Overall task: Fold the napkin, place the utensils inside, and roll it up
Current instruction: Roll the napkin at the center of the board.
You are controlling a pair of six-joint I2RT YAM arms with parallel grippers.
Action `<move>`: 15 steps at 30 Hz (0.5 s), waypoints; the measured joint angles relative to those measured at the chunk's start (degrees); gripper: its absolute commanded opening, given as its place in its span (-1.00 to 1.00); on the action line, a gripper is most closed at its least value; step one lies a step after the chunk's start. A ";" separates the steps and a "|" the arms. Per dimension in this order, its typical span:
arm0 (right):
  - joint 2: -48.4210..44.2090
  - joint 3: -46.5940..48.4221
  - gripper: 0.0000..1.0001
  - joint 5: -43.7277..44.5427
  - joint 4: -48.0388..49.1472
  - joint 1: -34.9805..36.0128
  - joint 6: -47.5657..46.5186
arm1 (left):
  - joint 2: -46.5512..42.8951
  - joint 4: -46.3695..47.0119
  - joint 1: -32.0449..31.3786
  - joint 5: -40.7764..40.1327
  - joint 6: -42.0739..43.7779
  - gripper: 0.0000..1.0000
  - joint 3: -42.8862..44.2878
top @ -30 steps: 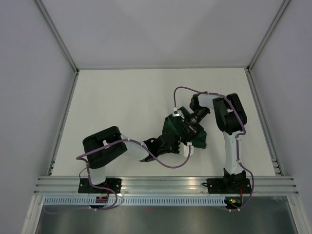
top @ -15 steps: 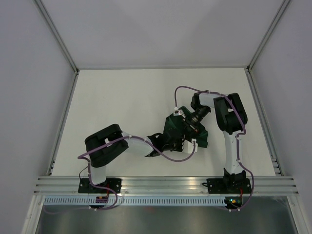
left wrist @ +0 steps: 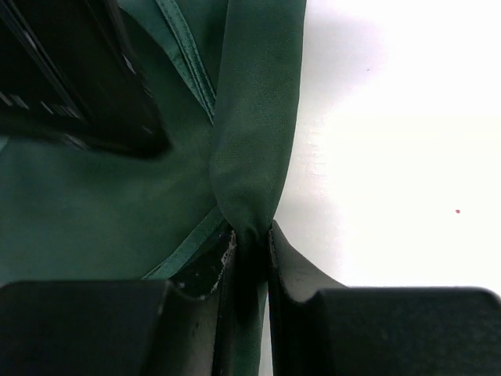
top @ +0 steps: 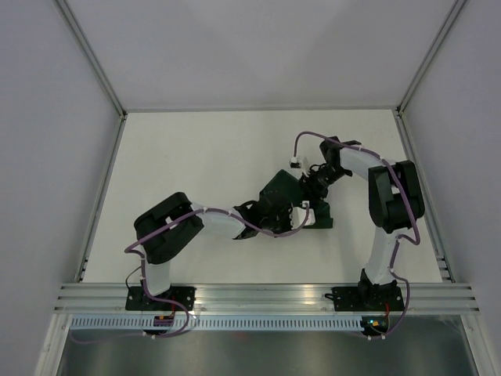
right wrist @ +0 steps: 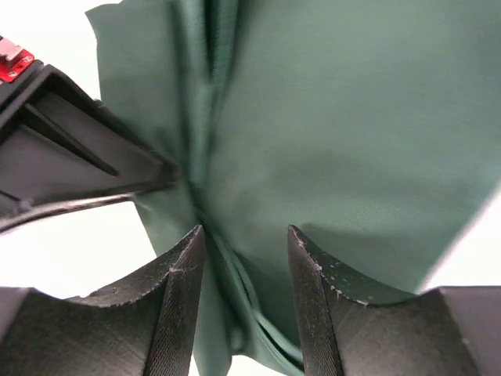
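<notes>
The dark green napkin (top: 278, 189) lies crumpled at mid-table between both grippers. My left gripper (top: 296, 213) is shut on a bunched fold of the napkin (left wrist: 258, 117); in the left wrist view the cloth is pinched between the fingertips of the left gripper (left wrist: 250, 239). My right gripper (top: 307, 186) is open just above the napkin (right wrist: 352, 117), and in the right wrist view a hemmed fold runs between the fingers of the right gripper (right wrist: 244, 243) without being clamped. No orange-yellow utensils show in any view.
The white table (top: 196, 157) is bordered by metal rails (top: 102, 196) at the sides and near edge. The left gripper's black body (right wrist: 63, 149) sits close beside the right fingers. The right gripper's black body (left wrist: 78, 78) looms over the cloth.
The right arm has swung out to the right and its gripper has pulled back up off the napkin. The left gripper has stayed about where it was with the cloth, and the napkin has bunched and changed shape.
</notes>
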 measured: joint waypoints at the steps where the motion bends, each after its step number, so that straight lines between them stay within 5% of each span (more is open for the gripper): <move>1: -1.44 -0.90 0.05 0.35 2.03 -0.81 1.01 | 0.00 -0.24 0.52 1.09 -1.11 -0.95 0.17; 15: -30.21 -27.08 0.08 3.08 24.90 -6.40 4.66 | 6.71 -10.08 8.70 21.90 -13.66 -0.95 10.51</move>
